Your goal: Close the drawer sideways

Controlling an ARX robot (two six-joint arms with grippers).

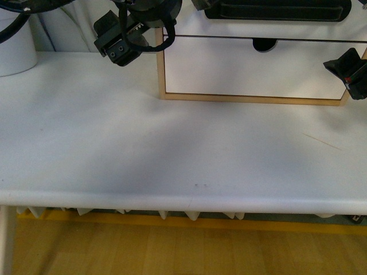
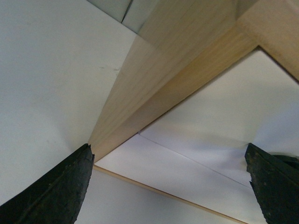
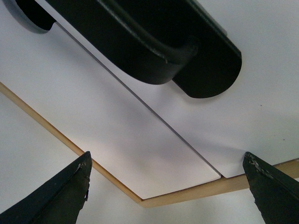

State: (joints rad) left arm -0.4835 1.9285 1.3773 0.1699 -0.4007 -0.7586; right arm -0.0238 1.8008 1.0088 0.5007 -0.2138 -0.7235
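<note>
The drawer point(image 1: 321, 30) is the upper white front of a wood-framed cabinet point(image 1: 161, 69) at the back right, with a long black bar handle point(image 1: 275, 10). A half-round notch point(image 1: 265, 44) sits at the seam below it. My left gripper point(image 1: 123, 48) is open and empty, beside the cabinet's left wooden edge point(image 2: 154, 79). My right gripper point(image 1: 350, 71) is open and empty at the cabinet's right end. The right wrist view shows the handle point(image 3: 154, 46) and the drawer front point(image 3: 261, 93) close ahead. I cannot tell how far out the drawer stands.
The plain lower drawer front point(image 1: 246, 71) fills the cabinet under the seam. A white round container point(image 1: 14, 48) stands at the back left of the white table point(image 1: 172, 154). A thin stick point(image 1: 321, 141) lies on the table at the right.
</note>
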